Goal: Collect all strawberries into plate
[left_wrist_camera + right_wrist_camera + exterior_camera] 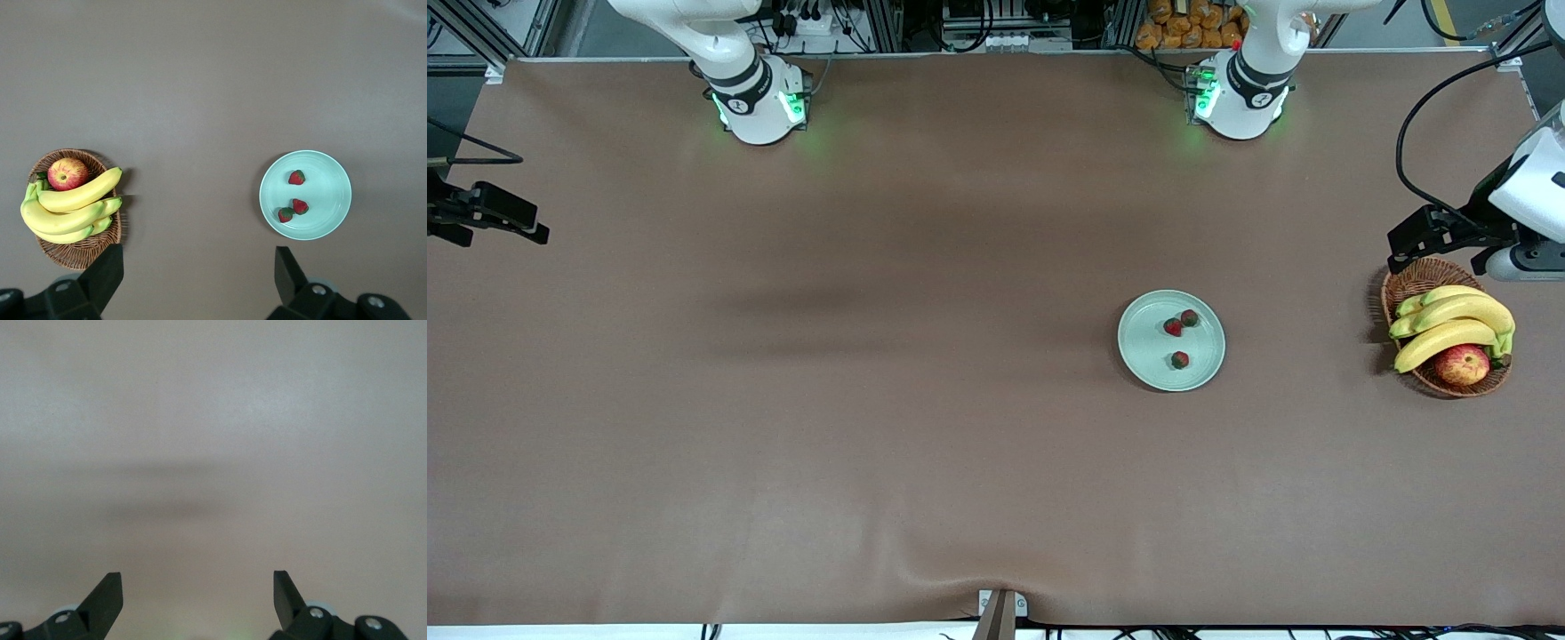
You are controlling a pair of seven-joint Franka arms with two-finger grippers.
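**Three berries on the plate, both grippers spread wide and empty**

The brown table (pixel 783 444) takes up nearly everything. The left arm's hand hangs high over the left arm's end of the table, above the edge of the wicker basket (pixel 1423 277); the right arm waits over the right arm's end. The left gripper (pixel 199 270) has its two dark fingers (pixel 105 273) parted as wide as they look able to go, with only table between them, touching nothing. The right gripper (pixel 197 593) is the same: fingers (pixel 107 595) far apart, holding nothing, over bare cloth.

The basket carries a bunch of bananas (pixel 1449 327) and, at its end nearer the front camera, an apple (pixel 1462 364).

The mint-green plate (pixel 1143 356) sits on the table well apart from the basket, toward the middle. All three strawberries (pixel 1173 327) lie in it: two just beside each other, the third a little apart and nearer the front camera.

The left wrist view takes in basket and plate together from above, which makes the pair of berries look almost touching. The right wrist view shows only plain tabletop and a soft shadow. Only the front view shows both arm bases.
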